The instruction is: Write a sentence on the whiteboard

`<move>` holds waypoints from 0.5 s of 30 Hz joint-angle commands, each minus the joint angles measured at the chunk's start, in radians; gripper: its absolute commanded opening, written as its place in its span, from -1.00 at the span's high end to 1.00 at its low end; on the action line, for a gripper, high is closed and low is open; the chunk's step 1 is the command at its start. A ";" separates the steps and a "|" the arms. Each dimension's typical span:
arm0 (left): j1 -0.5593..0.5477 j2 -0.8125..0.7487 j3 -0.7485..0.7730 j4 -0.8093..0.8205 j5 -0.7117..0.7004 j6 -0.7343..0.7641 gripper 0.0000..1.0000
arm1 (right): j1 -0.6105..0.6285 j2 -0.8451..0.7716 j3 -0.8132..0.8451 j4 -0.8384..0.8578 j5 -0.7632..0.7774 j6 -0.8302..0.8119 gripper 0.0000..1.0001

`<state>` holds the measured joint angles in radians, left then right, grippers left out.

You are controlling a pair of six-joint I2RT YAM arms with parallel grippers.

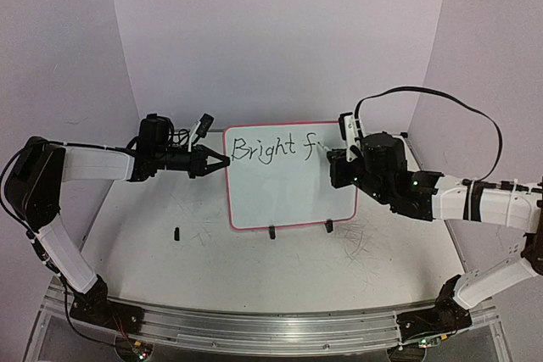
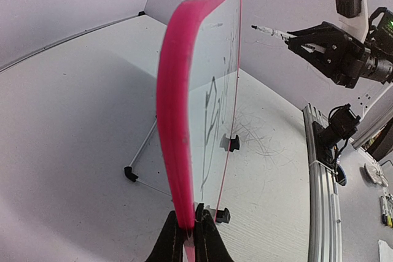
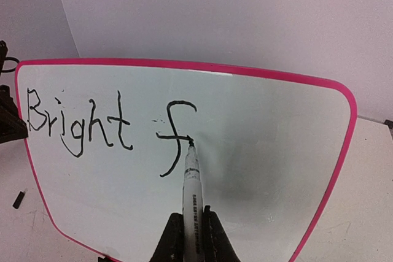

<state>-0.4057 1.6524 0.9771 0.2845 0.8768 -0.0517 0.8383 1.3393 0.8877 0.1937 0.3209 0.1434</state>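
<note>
The left pincer (image 1: 222, 161) clamps the edge of the whiteboard (image 1: 288, 197) standing on the worktop (image 1: 212, 264), while the right pincer (image 3: 194, 224), clamped on a marker (image 3: 191, 179), has the sentence (image 1: 265, 148) at "Bright f", so a small rightward shift for "u" seems next.

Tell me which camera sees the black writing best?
The right wrist view: the writing, "Bright f", is big and faces the camera. The top view shows it small. The left wrist view sees the whiteboard nearly edge-on, so the letters look squashed.
</note>
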 commanded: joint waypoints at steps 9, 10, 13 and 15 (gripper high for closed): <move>0.005 -0.041 0.017 0.035 -0.044 0.050 1.00 | 0.001 0.067 0.080 0.026 0.056 0.007 1.00; 0.005 -0.041 0.017 0.035 -0.044 0.050 1.00 | 0.000 0.071 0.084 0.027 0.056 0.007 1.00; 0.005 -0.042 0.017 0.035 -0.044 0.050 1.00 | 0.000 0.077 0.088 0.040 0.061 0.007 1.00; 0.005 -0.043 0.016 0.035 -0.045 0.050 1.00 | -0.001 0.085 0.096 0.043 0.063 0.006 1.00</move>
<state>-0.4057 1.6524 0.9771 0.2775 0.8745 -0.0517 0.8383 1.4091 0.9315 0.1955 0.3536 0.1459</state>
